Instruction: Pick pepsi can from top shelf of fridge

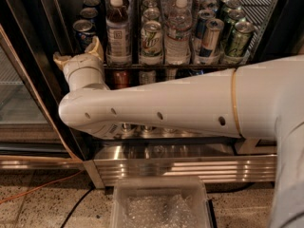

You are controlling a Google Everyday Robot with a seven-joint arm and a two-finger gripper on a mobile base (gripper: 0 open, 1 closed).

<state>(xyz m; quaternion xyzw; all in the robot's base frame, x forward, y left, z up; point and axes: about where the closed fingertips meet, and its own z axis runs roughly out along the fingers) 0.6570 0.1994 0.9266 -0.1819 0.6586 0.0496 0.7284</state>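
While the hand [78, 52] hovers spread wide and empty at the left end of the top shelf [156, 66], the pepsi can [84, 31] stands just above and beyond it — axis vertical.

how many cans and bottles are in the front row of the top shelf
cans: 4 (blue can, white-green can, blue-silver can, green can)
bottles: 2 (brown bottle, water bottle)
total: 6
hand is open, just below the blue can

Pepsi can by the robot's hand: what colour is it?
The pepsi can is dark blue with a silver rim, seen in the camera view, just above the open gripper.
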